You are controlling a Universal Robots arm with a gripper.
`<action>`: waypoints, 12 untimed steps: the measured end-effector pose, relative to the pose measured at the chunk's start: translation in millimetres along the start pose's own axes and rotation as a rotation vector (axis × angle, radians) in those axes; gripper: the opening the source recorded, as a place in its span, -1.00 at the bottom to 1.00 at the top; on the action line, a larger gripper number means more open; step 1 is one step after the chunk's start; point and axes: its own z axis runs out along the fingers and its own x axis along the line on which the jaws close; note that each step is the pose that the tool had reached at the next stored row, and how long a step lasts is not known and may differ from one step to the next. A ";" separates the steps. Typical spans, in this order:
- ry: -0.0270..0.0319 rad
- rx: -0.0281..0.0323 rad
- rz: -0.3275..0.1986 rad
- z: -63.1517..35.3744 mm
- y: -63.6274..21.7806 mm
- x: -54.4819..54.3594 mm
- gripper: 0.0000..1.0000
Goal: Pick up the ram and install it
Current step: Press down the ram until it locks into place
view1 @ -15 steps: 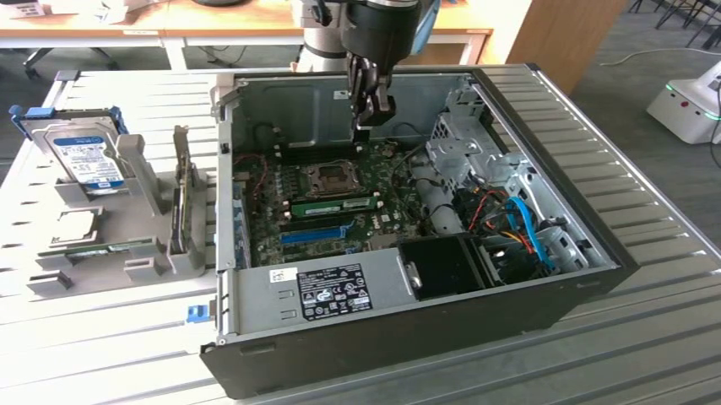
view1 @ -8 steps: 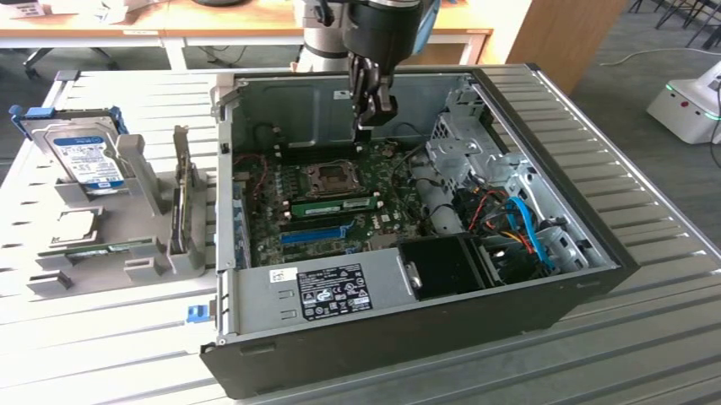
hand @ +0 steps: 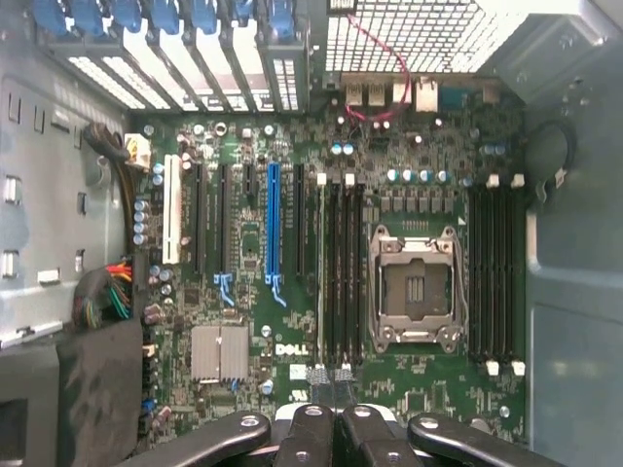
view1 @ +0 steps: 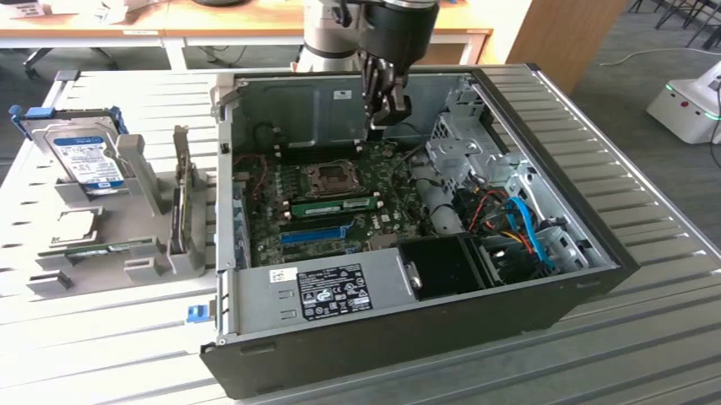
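Observation:
A ram stick, green with dark chips, stands seated in a motherboard slot between the CPU socket and the long blue slot. My gripper hangs above the motherboard near the case's back wall, well clear of that stick. In the wrist view my gripper points down at the black memory slots beside the CPU socket, its fingertips together with nothing between them. Another green ram stick lies in the grey holder on the exterior view's left.
The open black computer case lies on a slatted table. A silver hard drive with a blue label and an upright card stand in grey holders left of the case. Cables and a drive cage crowd the case's right side.

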 end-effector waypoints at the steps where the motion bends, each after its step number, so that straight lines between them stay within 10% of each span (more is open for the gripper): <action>1: 0.0000 0.0000 0.000 0.0 -2.2 0.0 -0.80; 12: 0.0001 -0.0001 0.000 0.2 -10.8 -0.2 -0.80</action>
